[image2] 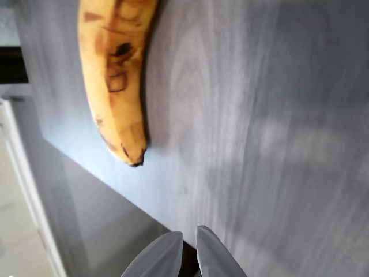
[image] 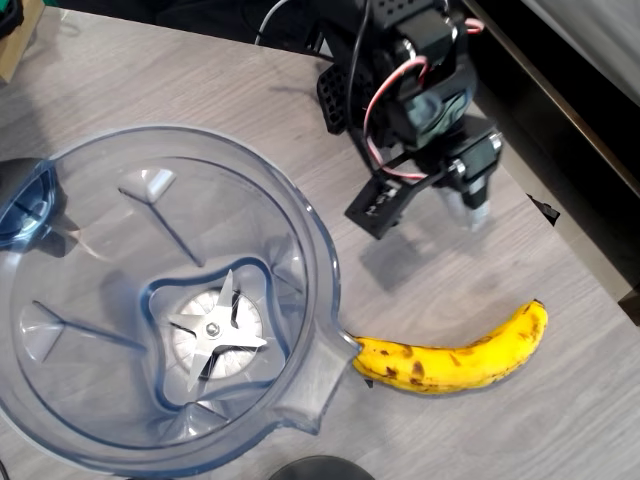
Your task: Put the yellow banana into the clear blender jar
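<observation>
The yellow banana (image: 455,355) lies flat on the grey wood table, its left end touching the spout of the clear blender jar (image: 322,262). The jar stands upright at the left with its steel blade (image: 215,335) showing at the bottom and nothing else inside. My gripper (image: 470,208) hangs above the table beyond the banana, apart from it. In the wrist view the pale fingertips (image2: 168,249) sit nearly together at the bottom edge with nothing between them, so my gripper (image2: 187,245) is shut. The banana's dark-tipped end (image2: 115,75) lies ahead and to the upper left.
The table edge (image: 580,235) runs diagonally close to the gripper's right and shows at the left in the wrist view. A dark blue-grey object (image: 25,200) sits behind the jar at the left. A black round object (image: 320,468) pokes in at the bottom.
</observation>
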Robot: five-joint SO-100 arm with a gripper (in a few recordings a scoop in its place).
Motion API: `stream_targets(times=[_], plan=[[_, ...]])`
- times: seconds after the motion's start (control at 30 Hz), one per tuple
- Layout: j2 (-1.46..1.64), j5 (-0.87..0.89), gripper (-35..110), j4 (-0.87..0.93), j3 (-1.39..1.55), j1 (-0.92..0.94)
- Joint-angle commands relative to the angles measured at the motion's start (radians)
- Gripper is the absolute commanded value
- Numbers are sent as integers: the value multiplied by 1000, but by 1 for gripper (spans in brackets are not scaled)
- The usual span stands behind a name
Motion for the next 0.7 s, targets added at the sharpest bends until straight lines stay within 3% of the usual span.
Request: stream_targets(times=[0.0, 0.27, 0.67], plan=[[-545, 48, 0, 57, -523, -23], [-911, 60, 0, 81, -951, -34], [-1193, 52, 17, 23, -1017, 63]])
